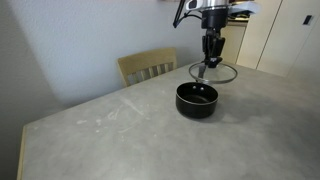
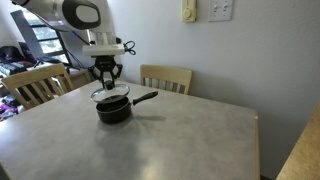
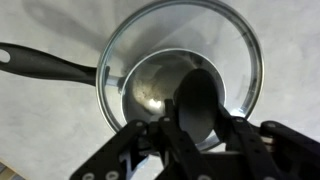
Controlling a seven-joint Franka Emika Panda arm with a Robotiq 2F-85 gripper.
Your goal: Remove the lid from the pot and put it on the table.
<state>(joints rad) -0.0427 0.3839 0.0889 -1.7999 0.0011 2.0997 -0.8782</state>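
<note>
The black pot (image 1: 197, 100) stands open on the grey stone-look table (image 1: 120, 130), its long handle showing in an exterior view (image 2: 143, 98). My gripper (image 1: 209, 61) is shut on the dark knob of the clear-glass lid (image 1: 214, 72) and holds it tilted just above and behind the pot. In the wrist view the lid's metal rim (image 3: 250, 50) rings the pot's shiny inside (image 3: 150, 90), the knob (image 3: 200, 100) sits between my fingers, and the handle (image 3: 45, 62) runs left. The lid also shows over the pot in an exterior view (image 2: 110, 96).
A pale wooden chair (image 1: 148, 66) stands at the table's far edge; another chair (image 2: 35, 85) is at the side and one behind (image 2: 166, 78). Cabinets (image 1: 280, 35) stand beyond the table. A wall (image 2: 230, 60) lies behind.
</note>
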